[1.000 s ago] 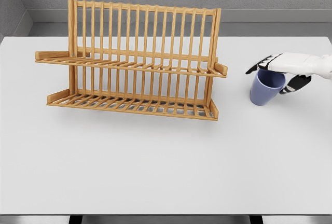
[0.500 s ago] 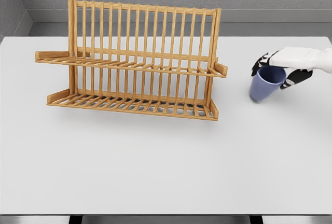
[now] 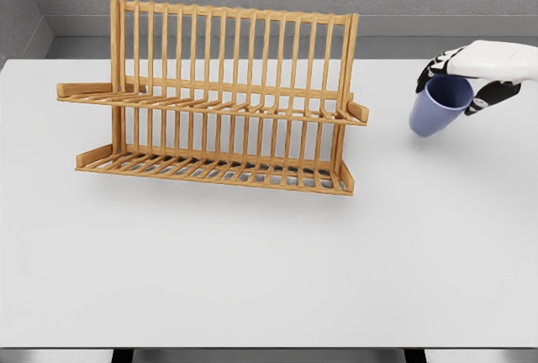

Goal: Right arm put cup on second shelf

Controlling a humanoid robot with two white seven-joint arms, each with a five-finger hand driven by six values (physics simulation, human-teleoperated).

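Head view: your right hand (image 3: 481, 67) fingers are gripping the tilted blue cup (image 3: 437, 107) right of the wooden rack (image 3: 223, 98), above the worktop (image 3: 269, 254).

head camera, high, facing table (image 3: 252, 254)
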